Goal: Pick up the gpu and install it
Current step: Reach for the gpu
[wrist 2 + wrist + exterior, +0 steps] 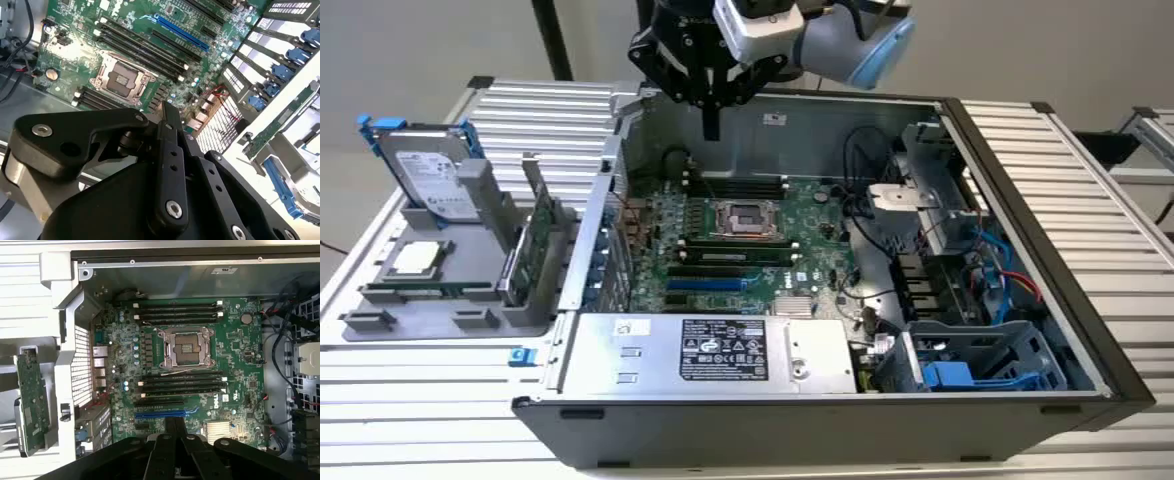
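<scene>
Claw [176, 423] over motherboard [235, 355]; gpu [31, 405] outside case [65, 370]

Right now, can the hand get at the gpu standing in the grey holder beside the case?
Probably yes. The hand hangs over the open case, and the gpu stands upright in the holder outside it, top edge uncovered, with nothing visibly between them.

Arm [861, 40]: silver-and-blue wrist joint, top of exterior view. Gripper [711, 128]: black, 2-finger, linkage type, pointing vert. down below wrist joint. Fingers [711, 110] closed tip to tip, empty. In both wrist views Gripper [167, 107] [176, 421] seen fr. behind: linkage arms spread, Fingers converging to single narrow tip.
</scene>
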Available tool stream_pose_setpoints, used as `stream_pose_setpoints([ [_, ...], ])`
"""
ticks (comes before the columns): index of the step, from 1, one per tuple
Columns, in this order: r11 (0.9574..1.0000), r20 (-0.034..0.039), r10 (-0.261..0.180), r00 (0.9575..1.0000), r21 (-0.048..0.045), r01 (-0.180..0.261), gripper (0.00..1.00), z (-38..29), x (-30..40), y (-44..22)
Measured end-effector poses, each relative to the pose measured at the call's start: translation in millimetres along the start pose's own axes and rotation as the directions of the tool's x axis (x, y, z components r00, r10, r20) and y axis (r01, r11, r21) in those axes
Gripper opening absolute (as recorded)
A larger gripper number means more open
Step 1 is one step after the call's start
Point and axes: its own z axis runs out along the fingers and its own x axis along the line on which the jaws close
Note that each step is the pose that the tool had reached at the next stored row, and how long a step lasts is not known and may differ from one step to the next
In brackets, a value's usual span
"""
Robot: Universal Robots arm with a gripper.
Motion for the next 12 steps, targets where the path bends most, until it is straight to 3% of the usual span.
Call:
stream_pose_setpoints([
  [12,1.0,0.0035,0.0,1.0,-0.0003,0.0,0.0,-0.1,1.9,-0.1],
])
